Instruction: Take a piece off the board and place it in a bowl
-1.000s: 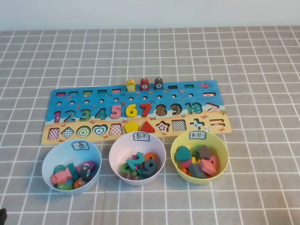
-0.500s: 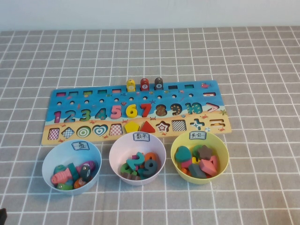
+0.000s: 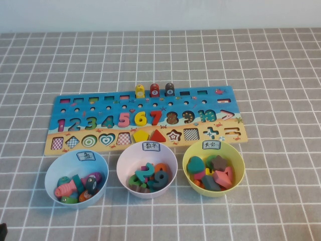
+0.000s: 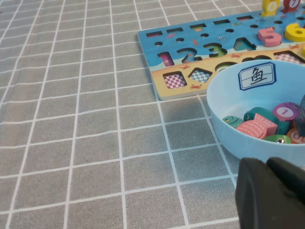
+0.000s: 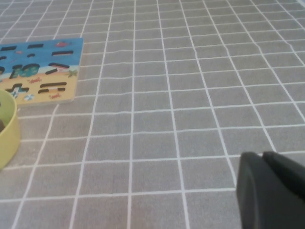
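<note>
A grey cloth with a white grid covers the table (image 3: 281, 75) from the near edge to a plain pale wall (image 3: 160, 15) at the far side. The cloth lies flat, and its squares run unbroken around the things set on it.

The board (image 3: 145, 108) lies lengthwise across the middle of the table, blue above and tan below. Three small pegs (image 3: 154, 90), yellow, red and dark, stand on its far edge. In the tan row the yellow pentagon (image 3: 141, 135) and the red triangle (image 3: 158, 136) sit in their cut-outs.

Three bowls stand in a row just in front of the board. The light blue bowl (image 3: 52, 173) is on the robot's left, the pale pink bowl (image 3: 123, 163) in the middle, the bowl (image 3: 189, 159) of yellow plastic on the right. Each holds a heap of coloured pieces.

The piece (image 3: 219, 161), the dark-brown star, lies inside the yellow bowl on top of the other shapes, near the far rim.

The left hand (image 4: 271, 193) shows only as a dark block low over the cloth, just beside the light blue bowl; I cannot tell how its fingers stand. The right hand (image 5: 269, 188) hangs over bare cloth, well to the right of the yellow bowl, with its fingers together and nothing between them
</note>
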